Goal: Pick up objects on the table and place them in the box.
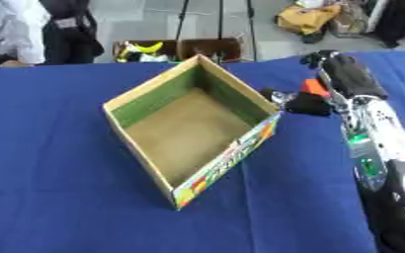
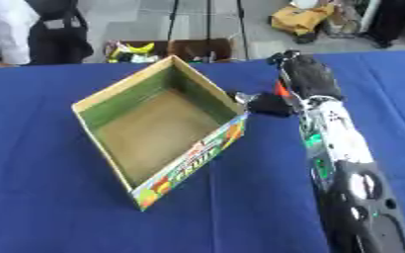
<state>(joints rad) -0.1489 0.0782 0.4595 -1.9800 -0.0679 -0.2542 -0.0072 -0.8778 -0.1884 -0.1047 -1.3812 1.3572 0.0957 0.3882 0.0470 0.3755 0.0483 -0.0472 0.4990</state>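
**Open box at centre, right hand over an orange thing beside it**

Starting at our left, we see only the blue table (image 1: 50,173), its cloth bare on that side. Our left hand shows in neither view.

At the middle stands the box (image 1: 191,129), an open cardboard carton turned so that one corner points toward us. Its inner walls are green on the far sides and its floor is plain brown; we see nothing lying inside it. The near outer wall carries a bright printed fruit design in red, yellow and green.

Just beside the box's right corner we find our right hand (image 2: 271,105), at the end of the arm that comes in from the lower right and stretches up along the table. The hand is black and hovers above the cloth, close to the box wall. An orange object (image 1: 315,87) shows between the thumb and fingers of the hand, partly covered by it. We cannot tell what the object is, nor whether the fingers are curled round it or merely lie beside it.
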